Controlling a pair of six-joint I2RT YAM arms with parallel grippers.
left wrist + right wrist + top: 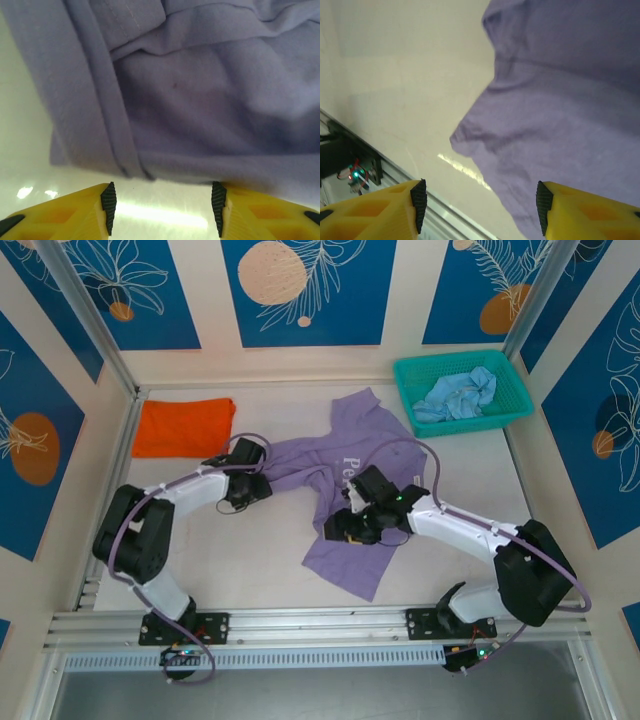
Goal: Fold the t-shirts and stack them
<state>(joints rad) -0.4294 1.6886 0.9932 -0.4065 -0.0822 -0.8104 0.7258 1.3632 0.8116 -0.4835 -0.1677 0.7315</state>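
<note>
The left arm (185,488) rises from its base, bends at the elbow and reaches toward the right. The left pincer (162,202) stands with jaws apart, nothing between them. The right arm (460,525) reaches toward the left, and the right pincer (480,202) is likewise parted and empty.

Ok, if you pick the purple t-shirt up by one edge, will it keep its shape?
Probably floppy: the purple t-shirt lies creased and bunched, so it would likely sag from a grip. Looks thin, so probably light. Pushed, it may wrinkle rather than slide whole on the table.
</note>
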